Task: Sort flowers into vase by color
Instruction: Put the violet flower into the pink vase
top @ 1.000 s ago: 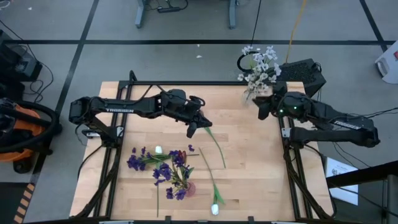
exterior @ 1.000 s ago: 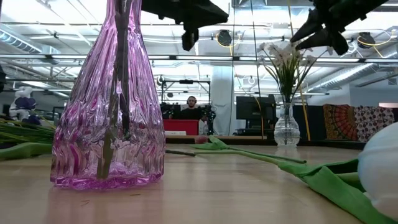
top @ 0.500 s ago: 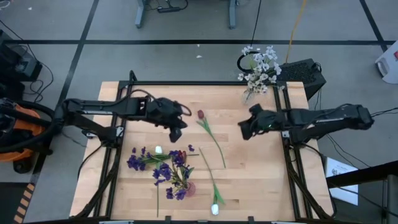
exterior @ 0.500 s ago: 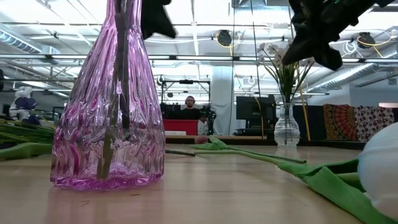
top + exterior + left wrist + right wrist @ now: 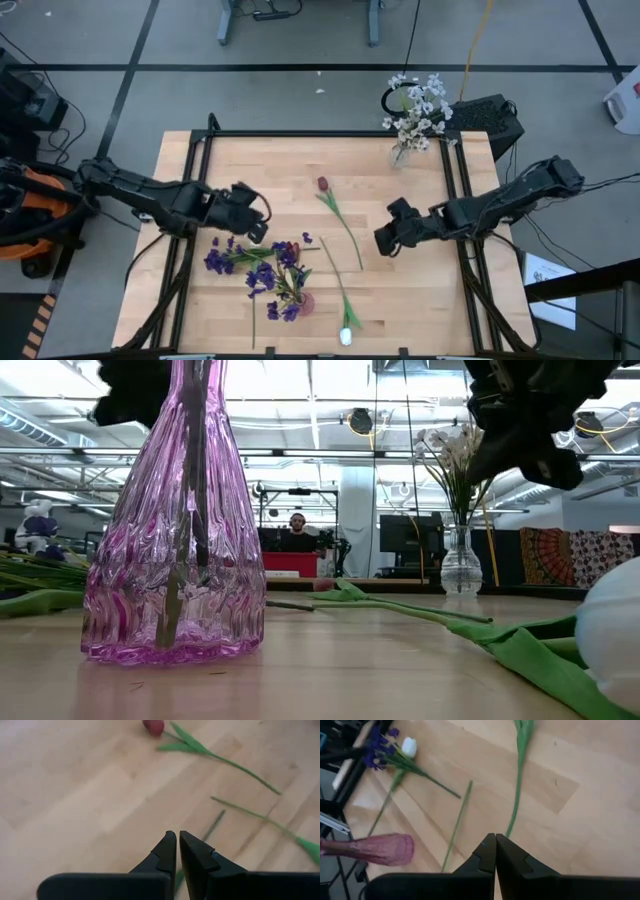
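I see my right hand (image 5: pixel 384 243) clenched, empty, above the light wooden table (image 5: pixel 400 290) beside the dark red tulip bud's thin green stem (image 5: pixel 345 228); left hand (image 5: pixel 256 228) nearly clenched, empty, near the purple blossoms (image 5: pixel 262 275)

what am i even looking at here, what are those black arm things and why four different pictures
Two dark robot arms work at a light wooden table. One picture looks straight down, one looks level across the tabletop, and one comes from a camera on each wrist. The left gripper hangs over the purple blossom clusters beside a pink ribbed glass vase. The right gripper hangs beside a dark red tulip bud on its green stem. A white tulip bud lies at the near edge; a clear glass vase of white blossom sprays stands in a far corner. Both grippers are shut and hold nothing.
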### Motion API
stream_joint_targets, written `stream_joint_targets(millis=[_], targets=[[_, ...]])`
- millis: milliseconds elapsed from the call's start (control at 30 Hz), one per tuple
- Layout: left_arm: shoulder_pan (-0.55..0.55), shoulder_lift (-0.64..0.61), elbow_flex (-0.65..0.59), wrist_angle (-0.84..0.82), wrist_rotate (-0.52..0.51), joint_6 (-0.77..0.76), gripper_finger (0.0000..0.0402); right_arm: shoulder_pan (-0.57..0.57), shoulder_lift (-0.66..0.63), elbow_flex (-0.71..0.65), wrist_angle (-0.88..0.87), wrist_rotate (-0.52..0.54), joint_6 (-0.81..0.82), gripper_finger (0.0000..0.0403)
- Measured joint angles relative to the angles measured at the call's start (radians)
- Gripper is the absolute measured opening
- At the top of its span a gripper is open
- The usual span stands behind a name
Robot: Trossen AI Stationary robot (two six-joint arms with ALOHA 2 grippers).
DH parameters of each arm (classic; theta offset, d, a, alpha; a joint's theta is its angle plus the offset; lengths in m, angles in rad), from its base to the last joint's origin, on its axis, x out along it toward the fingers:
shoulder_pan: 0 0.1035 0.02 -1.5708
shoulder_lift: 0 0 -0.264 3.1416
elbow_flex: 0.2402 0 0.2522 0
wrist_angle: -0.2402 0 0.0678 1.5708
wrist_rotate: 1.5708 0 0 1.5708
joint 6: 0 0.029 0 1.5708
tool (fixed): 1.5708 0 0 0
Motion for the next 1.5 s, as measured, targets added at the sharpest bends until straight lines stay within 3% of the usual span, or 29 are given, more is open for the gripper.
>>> stream_joint_targets(millis=[133,333,733,867,1100,1233,1500], targets=[[-0.062,-0.001,-0.024,-0.016,0.035,-0.148,0.0029,0.033,0.012,0.0,-0.001,0.006,0.023,0.0001],[-0.098,0.043,-0.024,-0.148,0.123,-0.186,0.0029,0.062,0.012,0.0,0.013,0.085,0.036,0.0],[-0.114,0.142,-0.024,-0.227,0.243,0.068,0.0032,0.077,0.012,0.0,0.018,0.109,0.037,0.0],[-0.114,0.19,-0.024,-0.227,0.259,0.157,0.0064,0.076,0.012,0.0,0.018,0.109,0.037,0.0],[-0.114,0.25,-0.024,-0.216,0.27,0.271,0.0164,0.076,0.012,0.0,0.017,0.109,0.038,0.0],[-0.116,0.253,-0.024,-0.167,0.35,0.336,0.0209,0.076,0.012,0.0,0.017,0.109,0.059,0.0],[-0.123,0.298,-0.022,-0.16,0.362,0.5,0.0221,0.076,0.012,0.0,0.017,0.109,0.059,0.0]])
